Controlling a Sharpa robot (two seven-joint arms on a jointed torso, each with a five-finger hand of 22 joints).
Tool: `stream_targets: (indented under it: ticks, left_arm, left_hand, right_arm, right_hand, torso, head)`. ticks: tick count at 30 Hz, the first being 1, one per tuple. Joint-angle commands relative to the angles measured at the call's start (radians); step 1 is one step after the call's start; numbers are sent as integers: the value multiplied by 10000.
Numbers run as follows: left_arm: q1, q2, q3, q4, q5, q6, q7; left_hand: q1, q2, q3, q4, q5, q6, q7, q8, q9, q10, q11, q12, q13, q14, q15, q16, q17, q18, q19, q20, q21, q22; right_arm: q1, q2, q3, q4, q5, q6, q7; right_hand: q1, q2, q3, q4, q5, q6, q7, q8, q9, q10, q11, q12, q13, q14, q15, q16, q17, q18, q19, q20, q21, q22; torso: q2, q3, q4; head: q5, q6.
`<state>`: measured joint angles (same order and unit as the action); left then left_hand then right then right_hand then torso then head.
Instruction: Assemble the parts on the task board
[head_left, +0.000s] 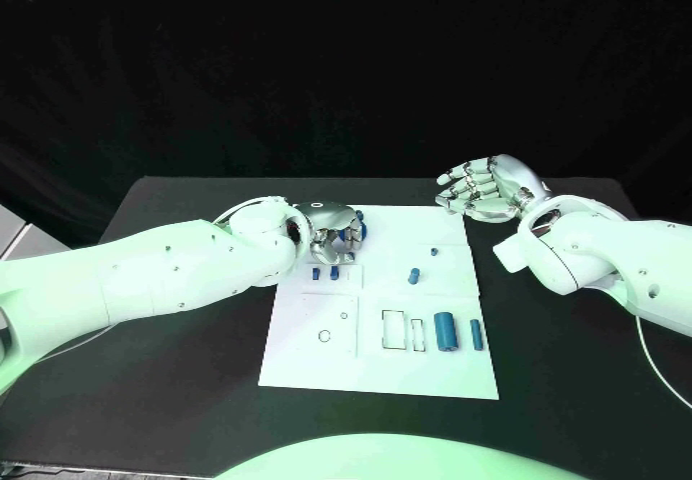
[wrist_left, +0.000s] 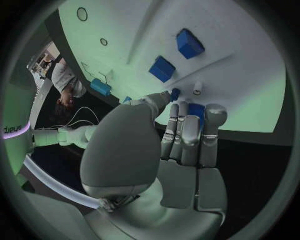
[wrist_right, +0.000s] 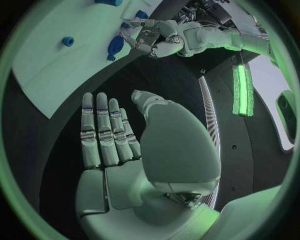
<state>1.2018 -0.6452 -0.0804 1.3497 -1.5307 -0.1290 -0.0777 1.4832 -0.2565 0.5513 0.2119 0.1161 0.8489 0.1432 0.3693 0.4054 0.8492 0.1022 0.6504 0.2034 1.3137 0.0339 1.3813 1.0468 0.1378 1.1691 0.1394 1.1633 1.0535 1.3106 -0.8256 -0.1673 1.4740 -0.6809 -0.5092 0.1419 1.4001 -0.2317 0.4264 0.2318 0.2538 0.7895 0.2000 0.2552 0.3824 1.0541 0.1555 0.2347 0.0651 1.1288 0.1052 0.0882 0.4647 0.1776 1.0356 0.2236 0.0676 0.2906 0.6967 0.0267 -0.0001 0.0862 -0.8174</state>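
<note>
The white task board (head_left: 378, 365) lies mid-table. My left hand (head_left: 335, 232) hangs over its far left corner, fingers pointing down and curled around a blue part (wrist_left: 195, 111), with the thumb apart from it. Two small blue parts (head_left: 325, 271) lie just below those fingers. In the left wrist view two blue blocks (wrist_left: 189, 43) (wrist_left: 162, 68) sit on the board ahead of the hand. Two more small blue parts (head_left: 415, 273) (head_left: 433, 252) lie mid-board, and blue cylinders (head_left: 446, 330) (head_left: 476, 333) lie at the near right. My right hand (head_left: 488, 188) is raised beyond the far right corner, fingers slightly curled and close together, holding nothing.
The board has outlined slots (head_left: 394, 330) and small ring holes (head_left: 326, 335) in its near half. Black table (head_left: 173, 390) surrounds the board on all sides. In the right wrist view my left hand (wrist_right: 150, 40) shows across the board's corner.
</note>
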Motion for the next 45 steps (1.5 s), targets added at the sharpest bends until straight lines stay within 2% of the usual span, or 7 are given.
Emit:
stream_targets:
  ticks: [1,14,18,23,34,45]
  left_arm:
    - [-3,43,-11,-40,-4,168,45]
    - [-8,122,-61,-142,11,428,36]
    - [-12,142,-83,-171,28,438,39]
    - [-20,173,-99,-189,60,415,60]
    - [-33,198,-112,-242,134,76,192]
    - [-51,69,-78,-143,441,-567,339]
  left_hand:
    - [69,16,74,-12,-10,59,-3,-36,-16,80,-3,-76,-16,88,3,50,54,-113,83,-9,81,87]
    - [53,2,188,-92,-25,169,-18,-58,-40,228,-39,-114,-42,222,-25,154,210,-160,243,-33,292,325]
    - [42,-6,194,-96,-26,171,-19,-64,-44,226,-36,-126,-47,236,-26,165,227,-166,260,-34,314,350]
    - [60,61,301,-166,-22,221,-14,-88,-59,329,-68,-152,-62,311,-48,223,301,-193,355,-52,442,492]
    - [191,448,740,-841,-76,994,-95,22,83,1225,-365,-362,-104,722,-310,443,714,-344,879,-279,1109,1251]
    - [89,483,934,-1116,-60,1119,-89,-116,116,1458,-374,-682,-154,864,-351,485,839,-403,1068,-335,1332,1507]
  right_arm:
    - [-3,-2,3,27,-46,104,121]
    - [-3,3,4,22,-51,117,122]
    - [-3,2,4,23,-51,118,124]
    - [-3,5,4,28,-51,130,124]
    - [-3,-3,4,36,-51,157,115]
    - [-3,6,4,27,-51,184,109]
  right_hand:
    - [-91,-1,-7,-76,60,21,319,-62,-9,-17,82,-47,-16,-13,78,-43,-9,54,-63,-12,-32,-9]
    - [-91,-1,-7,-76,60,21,319,-62,-9,-17,82,-47,-16,-13,78,-43,-9,54,-63,-12,-32,-9]
    - [-91,-1,-7,-76,60,21,319,-62,-9,-17,82,-47,-16,-13,78,-43,-9,54,-63,-12,-32,-9]
    - [-103,4,-14,-85,59,28,324,-69,-14,-16,86,-57,-15,-7,81,-54,-35,55,-60,-8,-29,-63]
    - [-105,6,-15,-84,58,29,324,-69,-14,-15,86,-57,-14,-6,81,-55,-37,55,-60,-8,-29,-69]
    - [-105,6,-15,-84,58,29,324,-69,-14,-15,86,-57,-14,-6,81,-55,-37,55,-60,-8,-29,-69]
  torso:
    - [-1,-2,20]
    - [-11,-6,6]
    - [-6,-6,20]
    - [-3,-8,19]
    - [-6,-3,18]
    - [-2,-4,3]
  head:
    - [-8,-10]
    - [1,-35]
    - [-15,-35]
    - [-14,-29]
    - [-13,-39]
    - [-20,22]
